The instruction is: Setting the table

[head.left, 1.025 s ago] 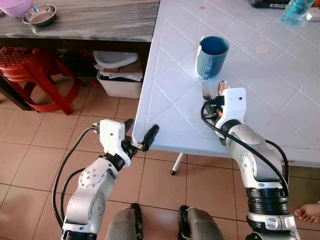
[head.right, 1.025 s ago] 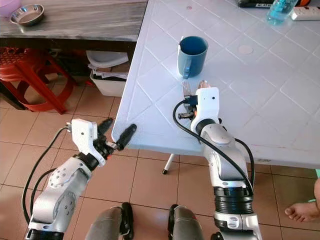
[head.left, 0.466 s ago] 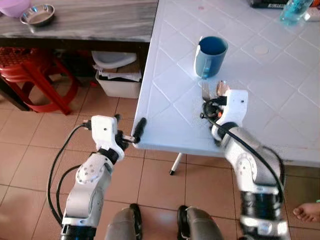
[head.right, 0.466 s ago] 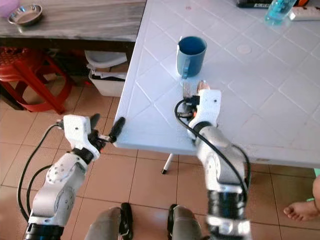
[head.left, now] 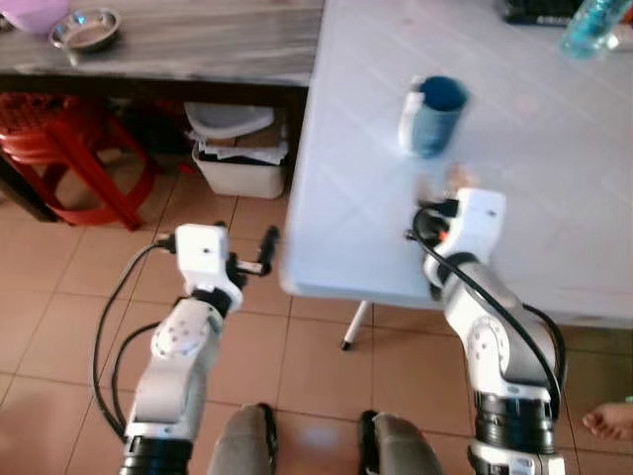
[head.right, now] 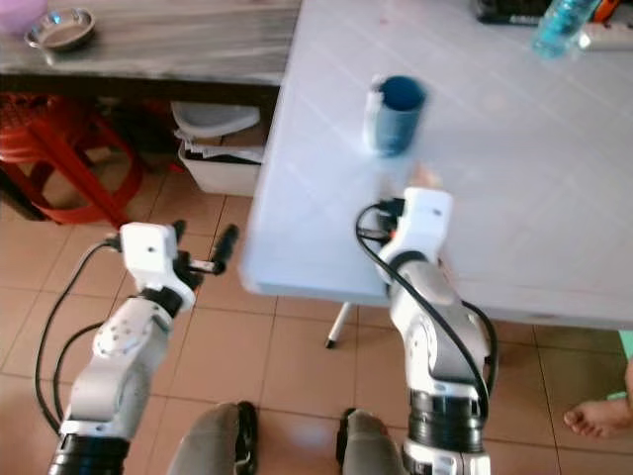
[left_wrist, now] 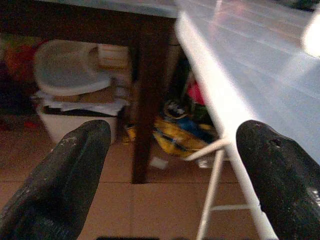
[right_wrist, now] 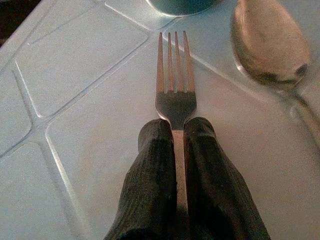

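Red plastic stool [head.left: 59,148], white bin [head.left: 240,148] (papers inside), metal bowl [head.left: 86,28] on wooden counter [head.left: 198,45].

I see a metal fork [right_wrist: 175,87] pinched by its handle between the two black fingers of my right claw [right_wrist: 175,131], its four tines aimed at the blue mug [head.left: 432,116] in the upper middle of the head view. A metal spoon [right_wrist: 272,47] lies just beside the fork, bowl up, on the white table [head.left: 554,168]. The mug stands upright and looks blurred.
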### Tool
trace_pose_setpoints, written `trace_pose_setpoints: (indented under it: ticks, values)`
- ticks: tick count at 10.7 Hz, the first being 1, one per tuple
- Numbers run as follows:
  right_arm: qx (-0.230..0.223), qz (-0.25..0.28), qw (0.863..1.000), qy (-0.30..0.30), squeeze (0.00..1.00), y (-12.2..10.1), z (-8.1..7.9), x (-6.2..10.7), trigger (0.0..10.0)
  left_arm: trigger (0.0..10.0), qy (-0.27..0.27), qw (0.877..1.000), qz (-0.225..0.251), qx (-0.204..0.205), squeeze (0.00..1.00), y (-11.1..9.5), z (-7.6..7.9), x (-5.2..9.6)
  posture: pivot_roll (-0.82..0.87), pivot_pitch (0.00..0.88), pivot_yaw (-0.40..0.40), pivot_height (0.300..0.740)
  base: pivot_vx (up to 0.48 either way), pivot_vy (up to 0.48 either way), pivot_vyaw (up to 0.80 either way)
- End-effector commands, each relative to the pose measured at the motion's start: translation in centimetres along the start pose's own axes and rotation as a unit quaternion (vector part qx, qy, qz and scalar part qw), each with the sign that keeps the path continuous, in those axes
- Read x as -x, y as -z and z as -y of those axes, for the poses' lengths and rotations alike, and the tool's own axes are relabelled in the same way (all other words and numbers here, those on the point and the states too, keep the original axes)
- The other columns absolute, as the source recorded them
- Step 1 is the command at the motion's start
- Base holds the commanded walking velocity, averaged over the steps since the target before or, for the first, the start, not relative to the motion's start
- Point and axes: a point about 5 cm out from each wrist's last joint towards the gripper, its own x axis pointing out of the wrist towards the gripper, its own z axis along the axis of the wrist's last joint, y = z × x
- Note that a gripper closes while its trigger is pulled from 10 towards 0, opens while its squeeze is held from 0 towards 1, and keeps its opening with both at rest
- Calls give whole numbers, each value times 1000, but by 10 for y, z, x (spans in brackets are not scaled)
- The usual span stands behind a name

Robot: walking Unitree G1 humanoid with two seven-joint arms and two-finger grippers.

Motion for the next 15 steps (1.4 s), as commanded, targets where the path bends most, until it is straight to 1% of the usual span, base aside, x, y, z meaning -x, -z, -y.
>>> trace_pose_setpoints:
  ticks: [1, 3, 4, 5, 6, 8, 10, 11, 13, 15]
  values:
    - [5, -50, 999, -11, 0, 22, -7, -1, 10000, 10000, -16, 1000, -7, -7, 0, 5, -4, 2, -65, 183, 46, 740, 0, 480, 0]
    - [33, -15, 999, -21, 0, 18, -10, -2, 10000, 10000, -17, 1000, -3, -9, 0, 6, -1, 1, -66, 170, 41, 740, 0, 472, 0]
    - [62, 21, 997, -27, 0, 12, -10, -2, 10000, 10000, -22, 1000, -1, -5, 0, 8, 0, 0, -65, 156, 39, 740, 0, 435, 0]
    - [120, 65, 991, -13, 0, 8, -5, -1, 10000, 10000, -39, 999, 1, -2, 0, 10, -2, 0, -64, 140, 41, 740, 0, 431, 0]
    - [64, 66, 996, -7, 0, 7, -2, -1, 10000, 10000, -49, 999, 7, -6, 0, 10, -2, -1, -66, 135, 43, 740, 0, 416, 0]
    - [96, 109, 989, -32, 0, -2, -10, 0, 10000, 10000, -41, 999, 21, 6, 0, 3, 0, -9, -72, 131, 49, 740, 289, 382, 0]
    - [93, 122, 988, -22, 0, -3, -9, -2, 10000, 10000, -35, 999, 38, -3, 0, -4, 1, -16, -67, 128, 39, 740, 326, 351, 0]
    - [84, 129, 988, -10, 0, -4, -6, -3, 10000, 10000, -43, 998, 40, -3, 0, -4, -1, -17, -67, 120, 37, 740, 386, 285, 0]
    - [88, 143, 986, -15, 0, -8, -9, -5, 10000, 10000, -38, 999, 37, 1, 0, -1, 3, -16, -70, 120, 40, 740, 388, 283, 0]
    - [89, 158, 983, -12, 0, -13, -8, -7, 10000, 10000, -35, 999, 41, -3, 0, -2, 4, -20, -72, 119, 42, 740, 396, 270, 0]
